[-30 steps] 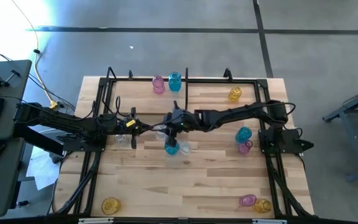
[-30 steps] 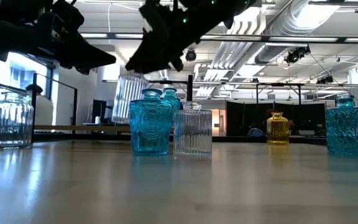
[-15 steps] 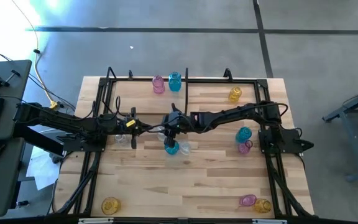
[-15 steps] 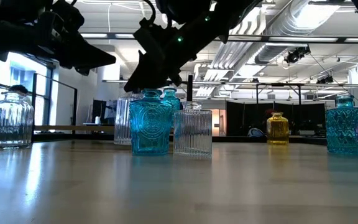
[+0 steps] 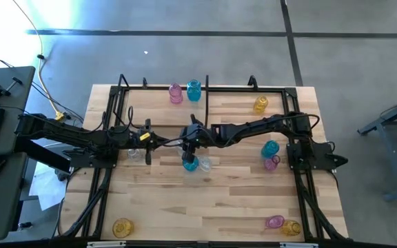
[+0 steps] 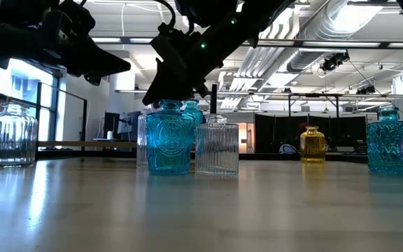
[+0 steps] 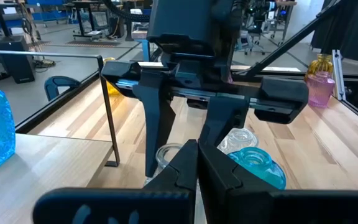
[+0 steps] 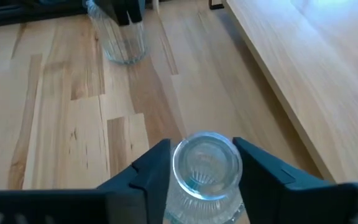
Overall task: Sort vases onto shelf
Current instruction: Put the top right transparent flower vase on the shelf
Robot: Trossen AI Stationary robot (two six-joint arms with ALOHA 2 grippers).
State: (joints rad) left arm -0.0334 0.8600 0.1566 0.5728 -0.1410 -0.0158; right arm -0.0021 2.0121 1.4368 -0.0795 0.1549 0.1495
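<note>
My right gripper [image 8: 202, 163] sits mid-table with a clear vase [image 8: 205, 169] upright on the wood between its parted fingers [image 8: 151, 168]. A teal vase [image 6: 168, 144] stands just beside it. My left gripper [image 5: 156, 142] is closed nearby.

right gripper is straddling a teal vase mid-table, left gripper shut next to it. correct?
Not teal. The right gripper straddles a clear vase, its fingers on either side of the neck, as the right wrist view shows. The teal vase stands just beside it. The rest holds: mid-table, left gripper shut nearby.
</note>
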